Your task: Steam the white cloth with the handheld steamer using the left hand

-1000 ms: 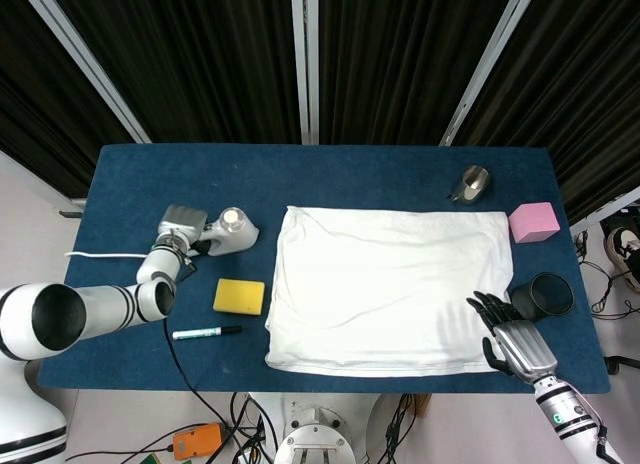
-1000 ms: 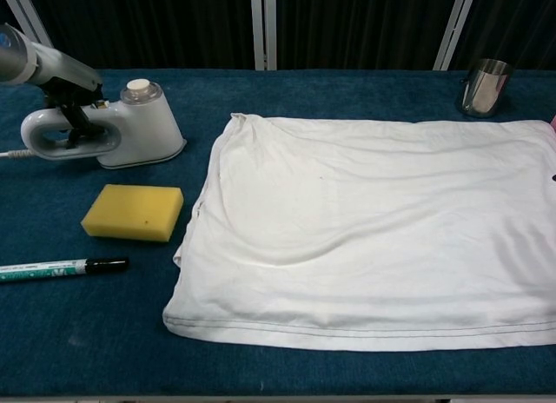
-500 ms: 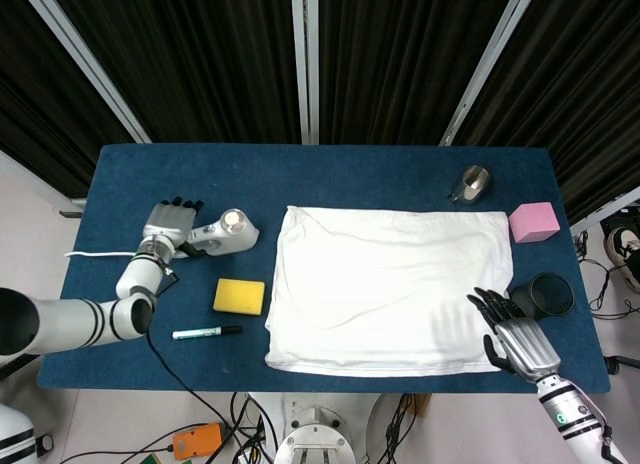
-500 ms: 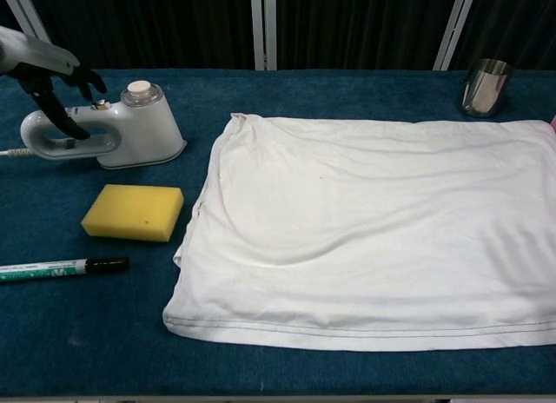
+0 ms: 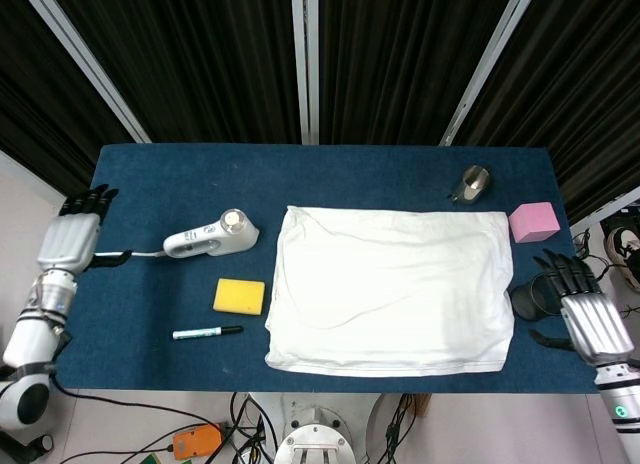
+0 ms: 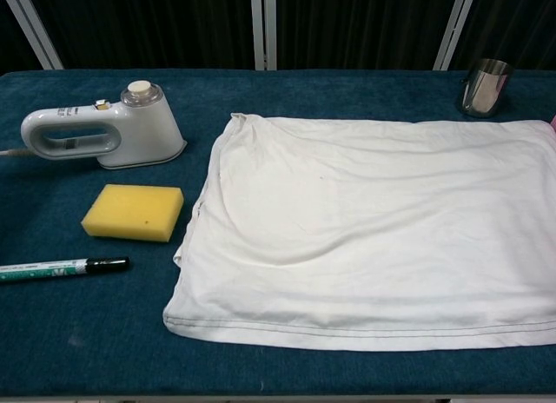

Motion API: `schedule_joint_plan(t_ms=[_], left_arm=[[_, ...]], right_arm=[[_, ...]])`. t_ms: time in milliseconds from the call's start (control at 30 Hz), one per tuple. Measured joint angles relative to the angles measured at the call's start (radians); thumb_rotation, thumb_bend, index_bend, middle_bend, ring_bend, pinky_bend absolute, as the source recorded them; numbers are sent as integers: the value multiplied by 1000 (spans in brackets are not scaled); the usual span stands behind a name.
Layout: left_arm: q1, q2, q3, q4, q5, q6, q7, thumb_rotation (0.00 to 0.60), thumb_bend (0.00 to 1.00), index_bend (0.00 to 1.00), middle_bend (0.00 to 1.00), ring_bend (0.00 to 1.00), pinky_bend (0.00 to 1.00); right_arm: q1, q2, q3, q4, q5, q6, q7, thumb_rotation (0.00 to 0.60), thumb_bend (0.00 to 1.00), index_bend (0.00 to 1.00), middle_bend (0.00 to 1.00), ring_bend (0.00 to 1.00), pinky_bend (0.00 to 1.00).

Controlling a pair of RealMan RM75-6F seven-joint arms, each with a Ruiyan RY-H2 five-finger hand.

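The white cloth (image 5: 392, 289) (image 6: 373, 234) lies flat across the middle of the blue table (image 5: 300, 174). The white handheld steamer (image 5: 213, 236) (image 6: 104, 135) stands on the table left of the cloth, with nothing touching it. My left hand (image 5: 72, 236) hovers at the table's far left edge, fingers spread and empty, well away from the steamer. My right hand (image 5: 585, 309) is at the table's right edge, open and empty, beside a black cup. Neither hand shows in the chest view.
A yellow sponge (image 5: 239, 296) (image 6: 133, 212) and a marker pen (image 5: 205, 333) (image 6: 61, 267) lie in front of the steamer. A metal cup (image 5: 472, 183) (image 6: 485, 86), a pink block (image 5: 533, 222) and a black cup (image 5: 530, 294) stand on the right side. The steamer's cord (image 5: 135, 254) runs left.
My left hand let go of the steamer handle and drew back to the table's far left edge. My right hand moved from the cloth's front right corner out to the right edge.
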Motion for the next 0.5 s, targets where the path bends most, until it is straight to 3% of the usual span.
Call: schedule_joint_plan(t_ms=[100, 300, 500], left_arm=[[129, 4, 14, 24, 125, 114, -56, 571, 138, 13, 27, 0, 30], [356, -4, 49, 52, 326, 289, -121, 578, 138, 13, 29, 0, 29], [516, -46, 52, 69, 451, 394, -112, 577, 138, 13, 29, 0, 30]], right_arm=[[-30, 17, 16, 10, 38, 31, -17, 600, 182, 0, 4, 0, 10], [-85, 14, 5, 48, 34, 77, 44, 600, 182, 0, 4, 0, 10], [-141, -19, -12, 82, -15, 154, 68, 600, 181, 0, 4, 0, 10]])
